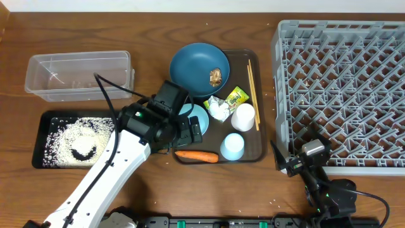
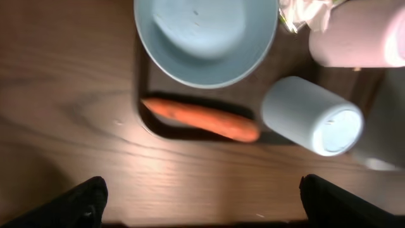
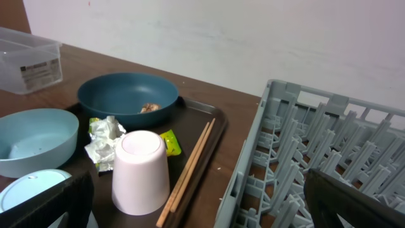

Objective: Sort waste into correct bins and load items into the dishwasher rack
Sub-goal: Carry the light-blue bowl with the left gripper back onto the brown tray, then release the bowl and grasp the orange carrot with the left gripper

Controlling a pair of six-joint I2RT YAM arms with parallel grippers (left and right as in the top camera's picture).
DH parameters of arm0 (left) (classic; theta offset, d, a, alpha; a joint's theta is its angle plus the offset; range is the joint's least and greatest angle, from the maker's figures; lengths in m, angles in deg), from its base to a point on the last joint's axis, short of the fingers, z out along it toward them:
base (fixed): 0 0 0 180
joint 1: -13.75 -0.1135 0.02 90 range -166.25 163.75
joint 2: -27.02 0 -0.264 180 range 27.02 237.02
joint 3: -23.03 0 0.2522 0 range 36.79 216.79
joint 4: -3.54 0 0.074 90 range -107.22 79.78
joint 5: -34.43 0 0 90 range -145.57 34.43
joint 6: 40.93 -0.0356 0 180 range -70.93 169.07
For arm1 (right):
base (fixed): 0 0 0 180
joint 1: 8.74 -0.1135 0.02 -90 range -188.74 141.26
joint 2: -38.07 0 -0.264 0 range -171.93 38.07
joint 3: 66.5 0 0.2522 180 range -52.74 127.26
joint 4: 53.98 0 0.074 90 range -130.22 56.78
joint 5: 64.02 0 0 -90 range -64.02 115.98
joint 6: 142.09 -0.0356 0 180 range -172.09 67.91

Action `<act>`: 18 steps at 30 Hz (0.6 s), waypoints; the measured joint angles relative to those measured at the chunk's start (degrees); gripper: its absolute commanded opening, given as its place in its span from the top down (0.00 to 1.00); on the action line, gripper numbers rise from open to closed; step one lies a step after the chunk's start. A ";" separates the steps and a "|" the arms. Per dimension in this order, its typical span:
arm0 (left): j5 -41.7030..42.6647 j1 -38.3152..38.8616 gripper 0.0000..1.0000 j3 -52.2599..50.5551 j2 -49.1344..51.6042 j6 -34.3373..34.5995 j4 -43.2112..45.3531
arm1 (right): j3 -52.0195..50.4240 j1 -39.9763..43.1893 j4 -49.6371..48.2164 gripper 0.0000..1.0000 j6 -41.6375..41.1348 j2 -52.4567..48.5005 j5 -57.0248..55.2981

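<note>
An orange carrot (image 1: 197, 156) (image 2: 202, 118) lies at the front edge of the brown serving tray (image 1: 261, 136). Behind it sits the pale blue bowl (image 1: 201, 116) (image 2: 205, 38). My left gripper (image 1: 188, 133) (image 2: 202, 206) hovers open above the carrot and the wood in front of it, holding nothing. The dark blue plate (image 1: 193, 66) (image 3: 120, 95) carries a brown food lump (image 1: 216, 76). Crumpled paper (image 1: 219, 109), snack wrapper (image 1: 237, 96), whitish cup (image 1: 243, 116) (image 3: 140, 171), pale blue cup (image 1: 233, 146) (image 2: 313, 117) and chopsticks (image 1: 252, 85) (image 3: 190, 164) share the tray. My right gripper (image 1: 292, 163) (image 3: 199, 202) is open and empty by the dishwasher rack (image 1: 345, 88).
The clear plastic tub (image 1: 79, 75) stands at the back left. In front of it the black tray (image 1: 45, 136) holds scattered white rice grains (image 1: 79, 136). The rack's grey wall (image 3: 253, 158) rises just right of the serving tray.
</note>
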 measured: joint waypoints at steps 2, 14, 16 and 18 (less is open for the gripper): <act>0.87 0.02 0.02 -1.22 -0.04 4.20 0.00 | 0.00 0.00 0.00 0.01 0.00 0.00 0.00; 1.29 4.72 0.02 -19.65 -0.17 35.85 20.31 | -0.02 0.00 0.00 0.01 0.00 0.00 0.00; 0.26 6.69 0.02 -20.50 -0.17 37.75 22.58 | 0.00 0.00 0.00 0.01 0.00 0.00 0.00; -1.22 8.39 0.02 -20.61 -0.15 39.71 23.04 | 0.00 0.00 0.00 0.01 0.00 0.00 0.00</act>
